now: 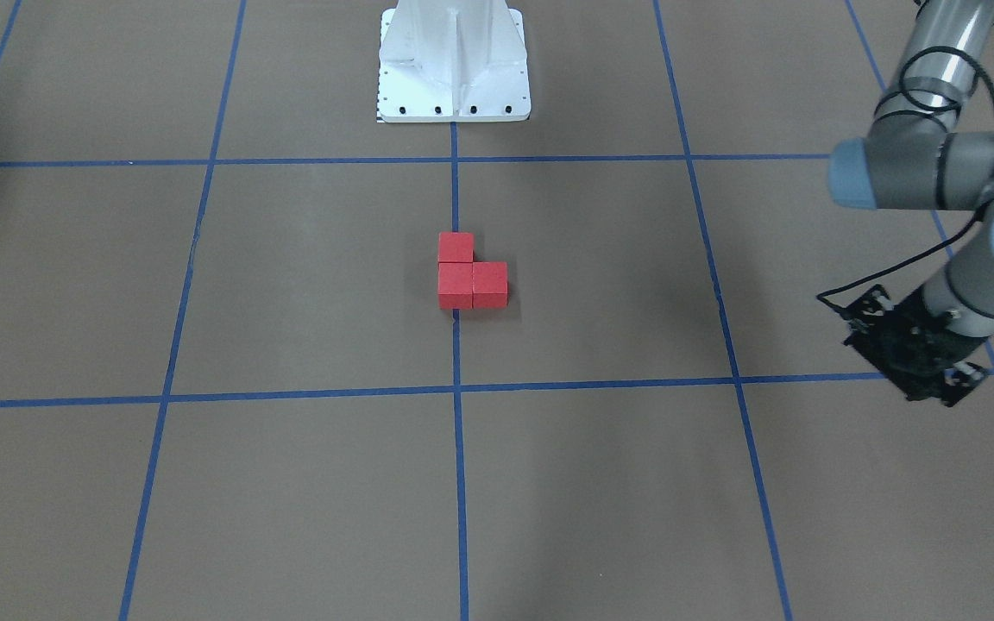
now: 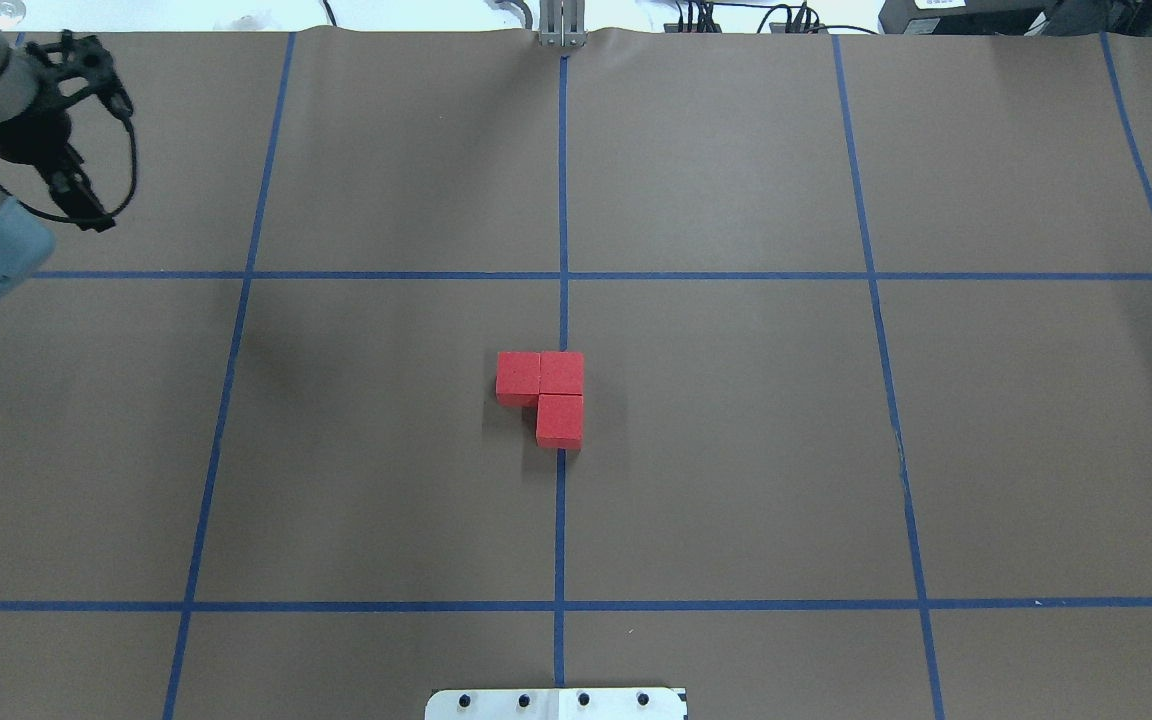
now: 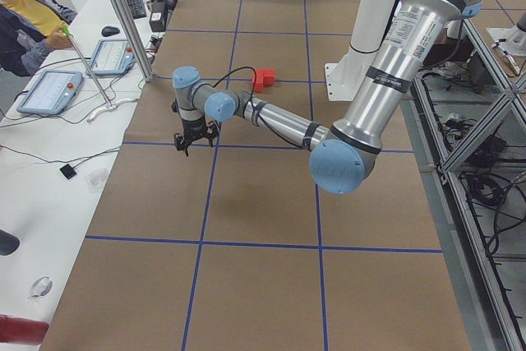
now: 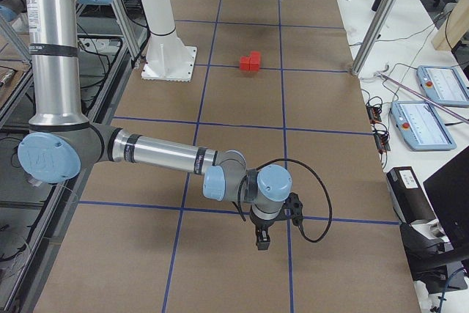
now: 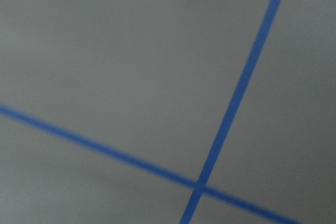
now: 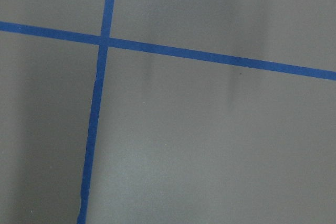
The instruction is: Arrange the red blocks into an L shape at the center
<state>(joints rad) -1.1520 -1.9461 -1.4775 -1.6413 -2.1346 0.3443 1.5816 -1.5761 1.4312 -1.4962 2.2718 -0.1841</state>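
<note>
Starting at the far left of the overhead view, the left pincer is seen hung over bare table, well apart from everything. It is open, though its fingers are a dark blur; no block is seen in it. It is judged to be still moving, and the middle is kept free.

At the centre, the three blocks are laid flat and touching. Two are set side by side, and the third is set against the right-hand one on the side nearer the base. An L is thus made, with its corner block resting on the middle tape line, which is likely why that spot is taken as centre. The task is judged to be done, or all but.

Farther right, the right pincer is shown only in the two side views. It is held low above the table near a tape crossing, well apart from the blocks, and its state cannot be told.
</note>
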